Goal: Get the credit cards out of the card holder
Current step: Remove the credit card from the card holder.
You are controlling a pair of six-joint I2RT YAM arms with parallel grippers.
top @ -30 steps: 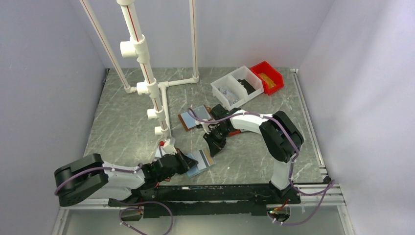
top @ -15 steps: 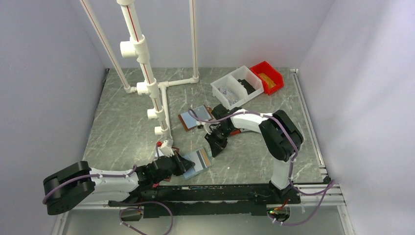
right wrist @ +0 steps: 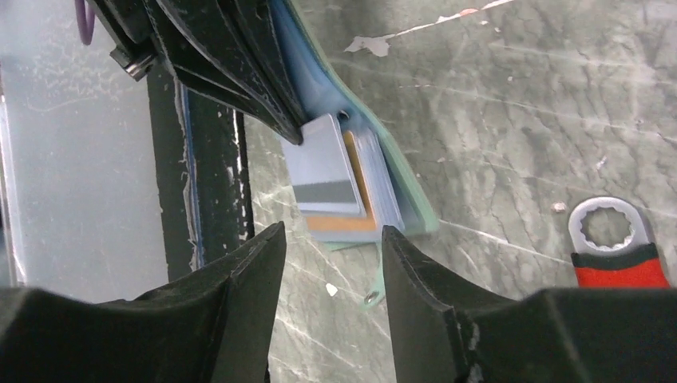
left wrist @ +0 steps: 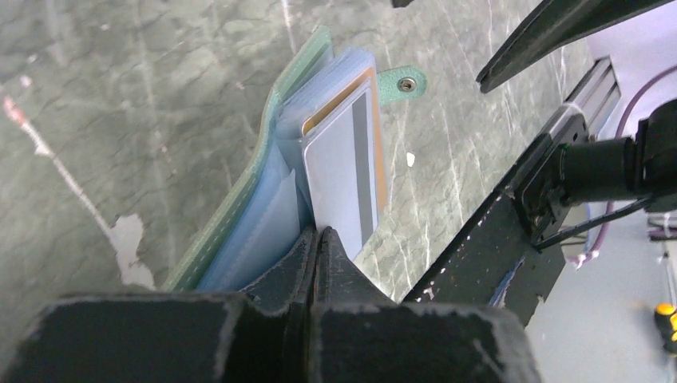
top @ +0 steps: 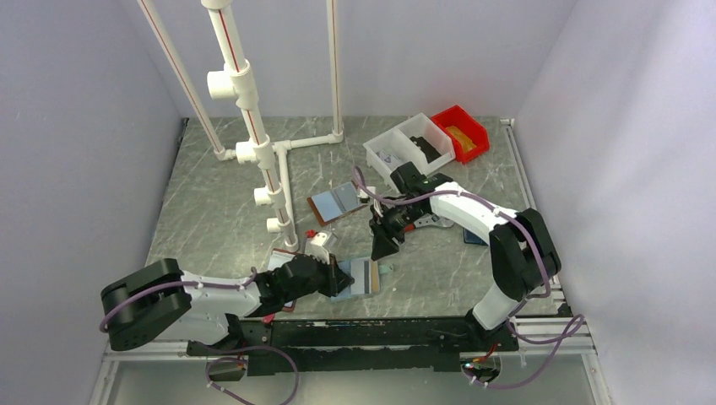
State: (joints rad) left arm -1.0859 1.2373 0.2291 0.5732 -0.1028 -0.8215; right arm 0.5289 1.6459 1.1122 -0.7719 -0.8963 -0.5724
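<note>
The card holder [top: 361, 277], mint-green edged with blue-grey sleeves, lies open near the table's front edge. It also shows in the left wrist view [left wrist: 239, 199] and the right wrist view [right wrist: 407, 199]. A pale grey card with a dark stripe [left wrist: 339, 175] [right wrist: 323, 171] sticks out over an orange-tan card [right wrist: 343, 223]. My left gripper [top: 340, 274] [left wrist: 319, 233] is shut on the holder's near end, beside the grey card's corner. My right gripper [top: 384, 245] [right wrist: 333, 231] is open, hovering just above the holder's far end and its snap tab [right wrist: 375, 291].
A brown-edged folder [top: 338, 201] lies behind the holder. A red-handled wrench [right wrist: 615, 247] [top: 426, 224] lies by the right arm. White bins [top: 405, 152] and a red bin [top: 460, 132] stand at the back right. A PVC pipe frame [top: 262, 169] stands left. A black rail [top: 380, 325] runs along the front.
My left gripper has turned the card holder a little. My right arm has swung out to the right, and its gripper now sits a little further right, above the holder's far end.
</note>
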